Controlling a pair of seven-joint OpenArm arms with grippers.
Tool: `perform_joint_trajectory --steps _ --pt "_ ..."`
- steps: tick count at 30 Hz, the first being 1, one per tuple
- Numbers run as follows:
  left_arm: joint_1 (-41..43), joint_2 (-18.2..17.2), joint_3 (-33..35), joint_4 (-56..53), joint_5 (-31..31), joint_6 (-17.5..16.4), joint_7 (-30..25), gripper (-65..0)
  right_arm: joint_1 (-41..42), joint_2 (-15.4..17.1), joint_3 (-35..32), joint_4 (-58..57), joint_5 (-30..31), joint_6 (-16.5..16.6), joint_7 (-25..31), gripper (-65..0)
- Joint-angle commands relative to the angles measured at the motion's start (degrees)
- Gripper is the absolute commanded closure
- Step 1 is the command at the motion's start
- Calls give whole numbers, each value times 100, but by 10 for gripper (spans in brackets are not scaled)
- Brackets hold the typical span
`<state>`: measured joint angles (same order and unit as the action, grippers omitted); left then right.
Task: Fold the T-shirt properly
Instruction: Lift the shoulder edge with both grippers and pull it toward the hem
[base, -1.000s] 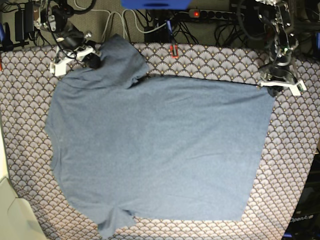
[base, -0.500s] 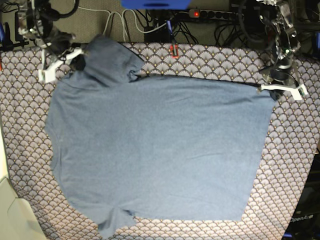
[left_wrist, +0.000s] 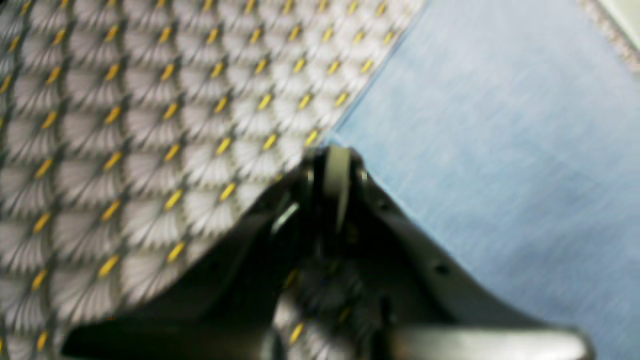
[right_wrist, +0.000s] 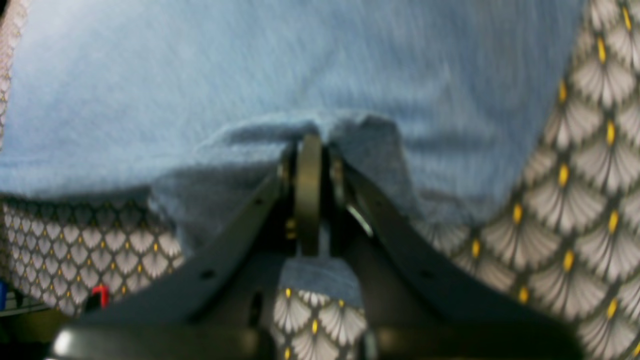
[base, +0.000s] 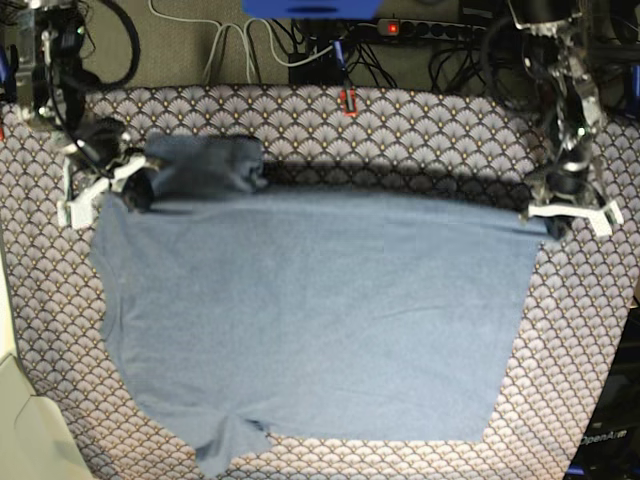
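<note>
- At the left of the base view is my right claw (base: 138, 186), pressed together and pinching a bunched fold of the heathered slate-blue cotton T-shirt (base: 310, 310) at its sleeve-and-shoulder end. My right wrist view shows the cloth puckered around the closed tips (right_wrist: 310, 145).
- The T-shirt lies spread across the middle of the counter, on the grey scallop-patterned cover with small yellow marks (base: 420, 130). Its far edge is raised off the cover between my two claws and throws a dark shadow behind it, while the near part, with the other sleeve at the bottom left, lies flat.
- At the right of the base view is my left claw (base: 553, 226), shut on the far hem corner of the T-shirt. In my left wrist view the closed tips (left_wrist: 336, 165) sit right at that corner, though the blur hides how much cloth is between them.
- I judge this to be the first fold: far edge gripped at both ends, ready to be carried over the body toward the near edge. That move calls for both claws travelling together, level, keeping the edge taut.
- No lettering shows on the T-shirt's upper side. The only writing I can read is "OpenArm" on a dark part (base: 603, 438) at the bottom right.
</note>
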<state>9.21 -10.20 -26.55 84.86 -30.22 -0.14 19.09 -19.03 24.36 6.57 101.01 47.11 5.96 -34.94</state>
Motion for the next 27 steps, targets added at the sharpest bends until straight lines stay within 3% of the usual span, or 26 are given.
perform_joint_trajectory --steps 1,9,20,27 --pt "-126 -75 -22 99 72 -8 -155 -5 122 118 42 83 -48 -11 131 0" --pt "-776 -49 347 55 1013 19 -155 -5 1089 83 51 -233 -1102 15 -467 0" --pt "-1532 -49 444 -860 1198 1 -155 -5 2232 48 16 -1385 -1173 24 -493 0" --pt "-2200 -75 444 -1440 1198 -8 -155 -5 3059 188 -626 -2088 -1173 24 -440 0"
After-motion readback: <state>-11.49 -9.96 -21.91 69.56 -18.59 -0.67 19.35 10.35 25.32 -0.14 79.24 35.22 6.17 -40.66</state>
